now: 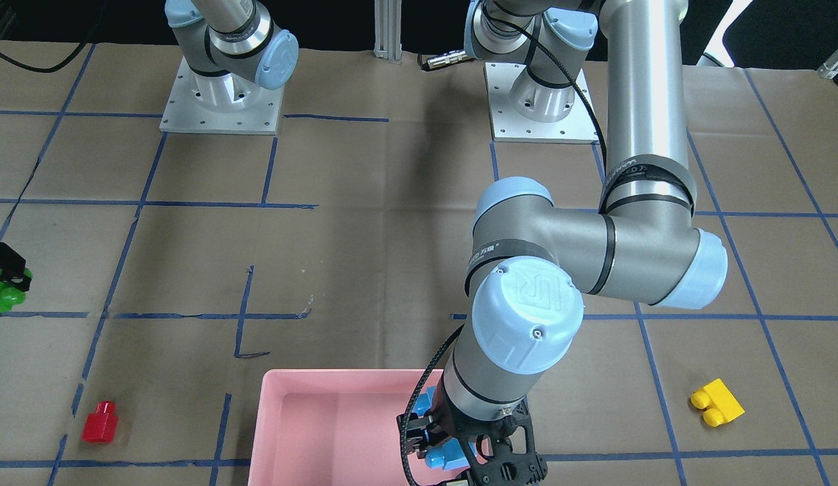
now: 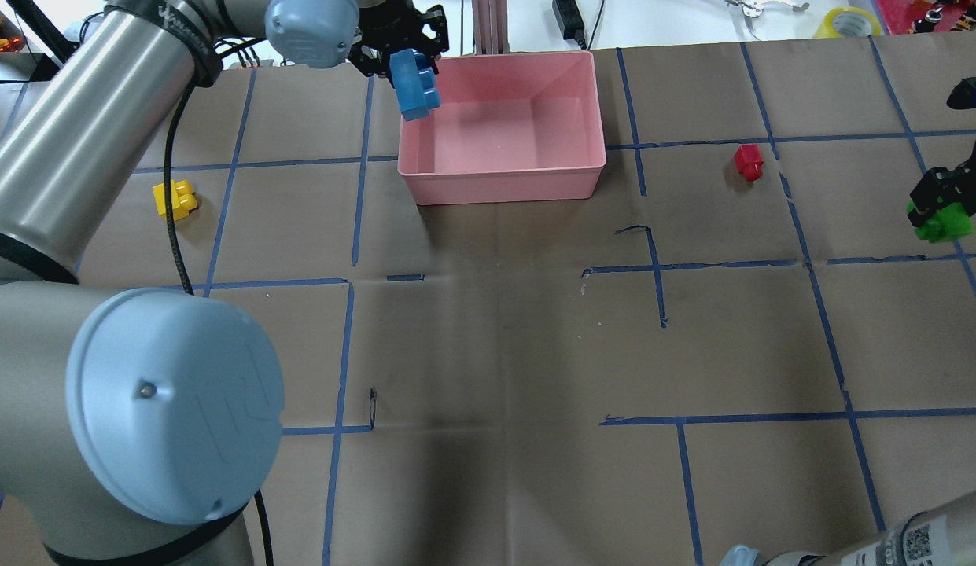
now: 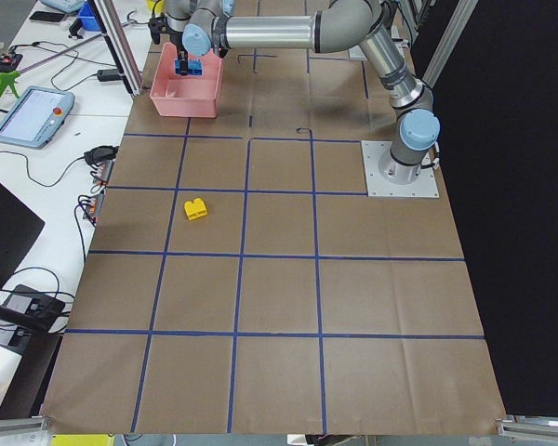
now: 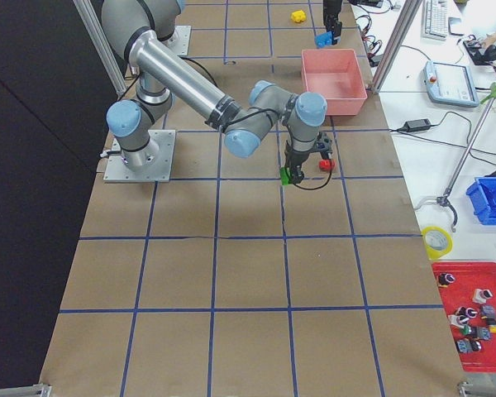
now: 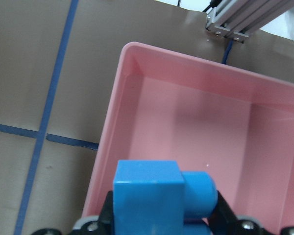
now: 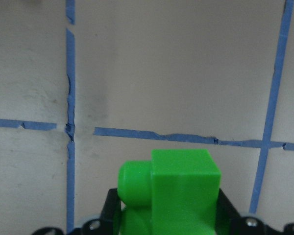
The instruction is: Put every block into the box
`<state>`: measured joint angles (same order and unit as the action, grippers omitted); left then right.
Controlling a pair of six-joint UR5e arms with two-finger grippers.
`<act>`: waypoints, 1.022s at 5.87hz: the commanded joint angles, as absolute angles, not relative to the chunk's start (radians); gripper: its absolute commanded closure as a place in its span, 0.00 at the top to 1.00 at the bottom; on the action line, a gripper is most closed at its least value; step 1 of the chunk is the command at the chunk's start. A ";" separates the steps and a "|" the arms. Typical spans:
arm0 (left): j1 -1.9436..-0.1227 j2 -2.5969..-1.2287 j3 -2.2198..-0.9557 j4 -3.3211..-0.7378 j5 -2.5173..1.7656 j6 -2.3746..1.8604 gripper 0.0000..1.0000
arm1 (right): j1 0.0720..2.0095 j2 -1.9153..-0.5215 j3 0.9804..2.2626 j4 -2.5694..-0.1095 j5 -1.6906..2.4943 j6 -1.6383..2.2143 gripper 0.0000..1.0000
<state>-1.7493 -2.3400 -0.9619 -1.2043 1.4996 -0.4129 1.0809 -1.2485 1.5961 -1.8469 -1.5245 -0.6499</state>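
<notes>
1. Brown paper (image 2: 495, 354) gridded with blue tape (image 2: 342, 354) covers the table. The right-side view alone shows a white bench along its right edge, with a red parts tray (image 4: 471, 318) at lower right.
2. The pink box (image 2: 503, 177) sits at top centre of the overhead view. The left gripper (image 2: 407, 63) pinches the studded blue block (image 2: 415, 85) over the box's left rim. At the right edge, the right gripper (image 2: 938, 206) clamps the green block (image 2: 944, 224).
3. The overhead view shows the red block (image 2: 748, 161) right of the box and the yellow block (image 2: 175, 198) at far left. Both lie on the paper, and the wrist views show neither.
</notes>
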 commanded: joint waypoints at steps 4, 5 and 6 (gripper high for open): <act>-1.752 -2.355 -0.951 -1.175 1.508 -0.419 0.99 | 1.382 -1.212 1.375 -1.580 -1.370 -0.239 0.03; -1.728 -2.288 -0.951 -1.201 1.497 -0.405 1.00 | 1.446 -1.207 1.367 -1.583 -1.327 -0.131 0.03; -1.653 -2.213 -0.959 -1.310 1.441 -0.341 1.00 | 1.522 -1.189 1.365 -1.604 -1.272 -0.035 0.03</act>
<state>-1.7079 -2.2792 -0.9544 -1.2310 1.4811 -0.3870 1.4541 -1.2024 1.3706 -1.5918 -1.3216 -0.1281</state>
